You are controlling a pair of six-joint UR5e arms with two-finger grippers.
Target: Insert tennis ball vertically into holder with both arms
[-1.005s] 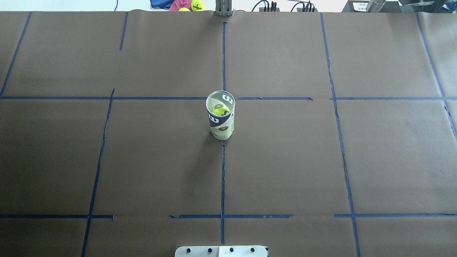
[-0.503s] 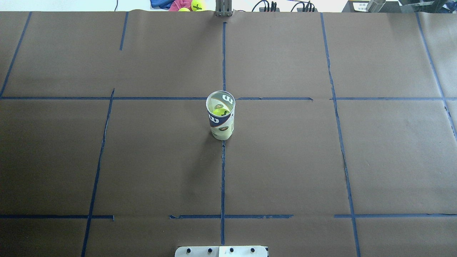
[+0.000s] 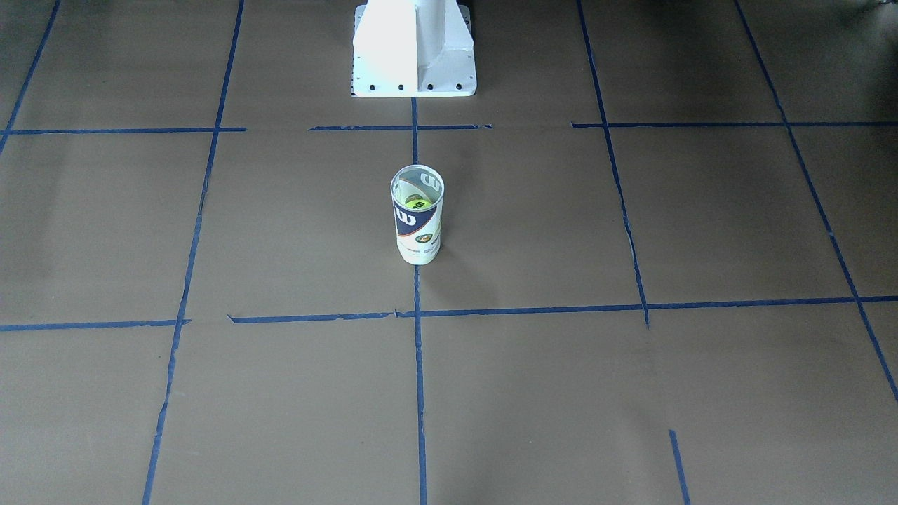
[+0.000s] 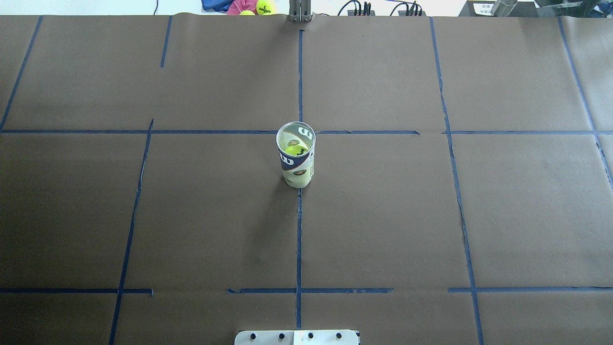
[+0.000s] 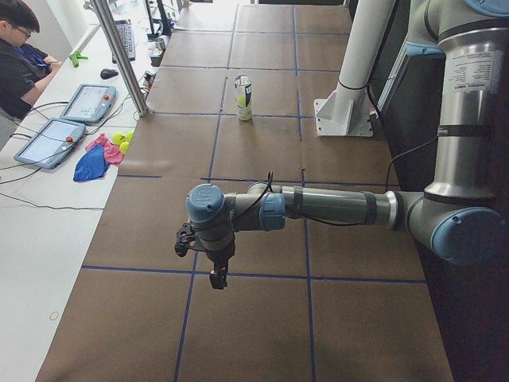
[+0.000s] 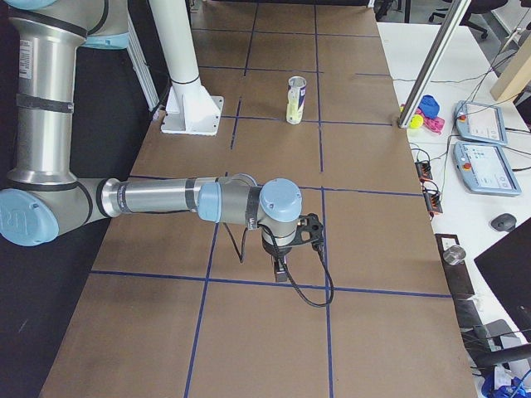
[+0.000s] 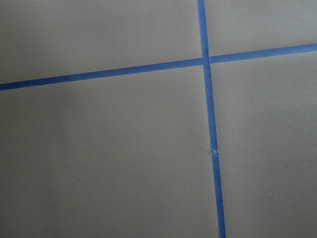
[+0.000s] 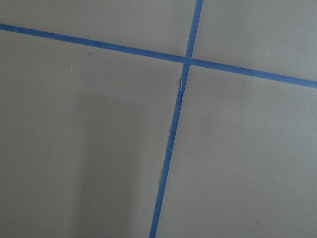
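The holder stands upright at the table's middle, a clear tube with a navy and white label; it also shows in the front view and both side views. The tennis ball sits inside it, seen through the open top. My left gripper hangs over the table's left end, far from the holder. My right gripper hangs over the right end. Both show only in side views, so I cannot tell whether they are open or shut. The wrist views show only brown paper and blue tape.
The white pedestal stands behind the holder on the robot's side. Spare yellow balls and coloured cloth lie past the far edge, beside a metal post. An operator sits at tablets.
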